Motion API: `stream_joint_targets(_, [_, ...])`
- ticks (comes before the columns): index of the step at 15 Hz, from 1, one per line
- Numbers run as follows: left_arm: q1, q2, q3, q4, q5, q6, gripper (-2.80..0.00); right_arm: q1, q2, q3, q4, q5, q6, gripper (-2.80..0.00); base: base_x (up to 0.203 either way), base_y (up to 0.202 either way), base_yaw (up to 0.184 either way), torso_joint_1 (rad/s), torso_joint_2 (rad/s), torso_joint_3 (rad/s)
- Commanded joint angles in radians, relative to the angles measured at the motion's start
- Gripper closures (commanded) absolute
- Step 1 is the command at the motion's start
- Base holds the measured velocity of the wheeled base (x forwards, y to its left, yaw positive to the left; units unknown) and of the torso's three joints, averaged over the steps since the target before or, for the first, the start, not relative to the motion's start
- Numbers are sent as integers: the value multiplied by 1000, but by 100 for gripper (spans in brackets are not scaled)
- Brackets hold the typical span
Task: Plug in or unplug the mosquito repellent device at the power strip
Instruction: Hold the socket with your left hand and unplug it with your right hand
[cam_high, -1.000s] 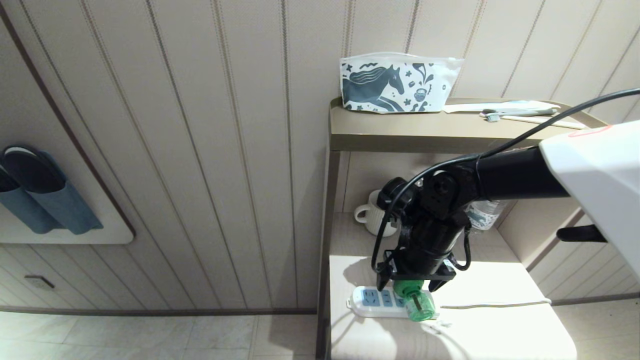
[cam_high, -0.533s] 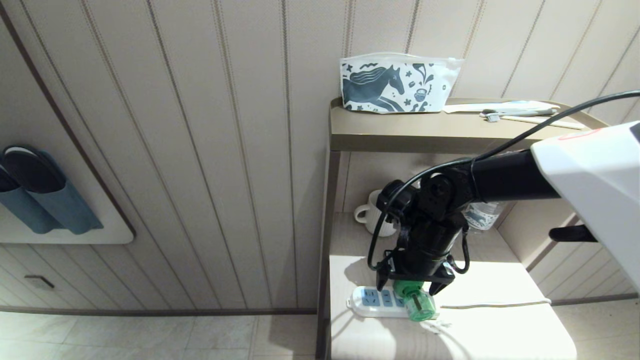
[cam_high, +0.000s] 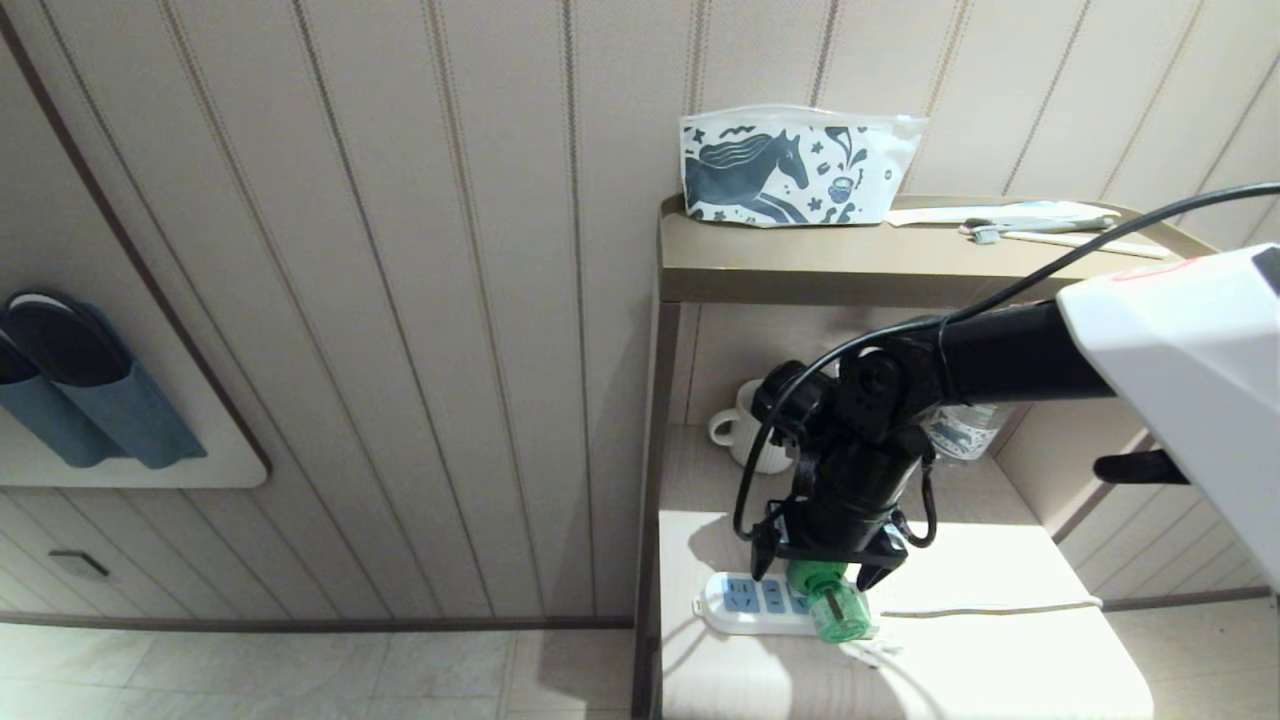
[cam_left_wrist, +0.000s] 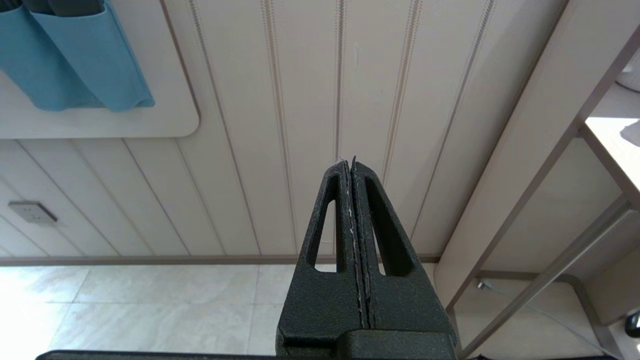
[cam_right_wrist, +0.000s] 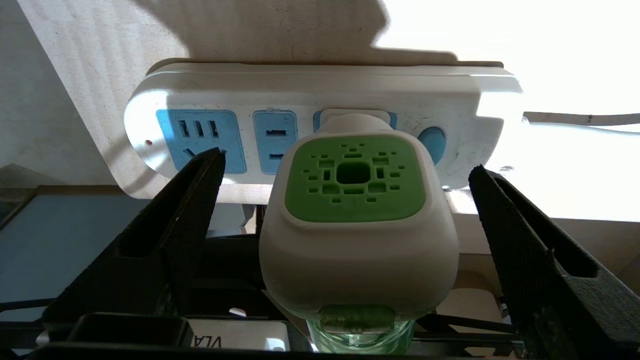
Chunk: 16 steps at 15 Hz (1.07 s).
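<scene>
The mosquito repellent device (cam_high: 828, 600) (cam_right_wrist: 356, 220), green-and-white head with a translucent green bottle, sits plugged into the third blue socket of the white power strip (cam_high: 745, 603) (cam_right_wrist: 320, 95) on the lower shelf. My right gripper (cam_high: 820, 572) (cam_right_wrist: 347, 170) hangs just behind and over the device, open wide. Its two black fingers (cam_right_wrist: 175, 220) stand on either side of the white head, with a gap on each side and no contact. My left gripper (cam_left_wrist: 352, 167) is parked out to the left, shut and empty, facing the panelled wall.
A white mug (cam_high: 745, 430) and a clear water bottle (cam_high: 962, 425) stand at the back of the shelf (cam_high: 980, 660). The strip's white cord (cam_high: 990, 607) runs right. Above, the top shelf (cam_high: 850, 262) holds a horse-print pouch (cam_high: 795, 165) and toothbrushes (cam_high: 1040, 225).
The right arm has drifted very slightly, with the gripper a touch lower over the device. The device stays plugged in and the fingers stay open.
</scene>
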Motion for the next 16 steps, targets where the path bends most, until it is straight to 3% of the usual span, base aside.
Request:
stream_joint_targets(1, [-1, 1, 0, 0, 0, 0, 0, 1, 0, 1, 4, -1, 3, -280, 0, 0, 0, 0, 0, 0])
stream_joint_targets(6, [0, 1, 0, 0, 0, 0, 0, 1, 11, 4, 3, -5, -2, -280, 0, 0, 0, 0, 0, 0])
stream_joint_targets(7, [-1, 1, 0, 0, 0, 0, 0, 1, 9, 8, 2, -6, -3, 0, 0, 0, 0, 0, 0, 0])
stream_joint_targets(16, [0, 1, 0, 0, 0, 0, 0, 1, 11, 10, 0, -6, -6, 0, 0, 0, 0, 0, 0, 0])
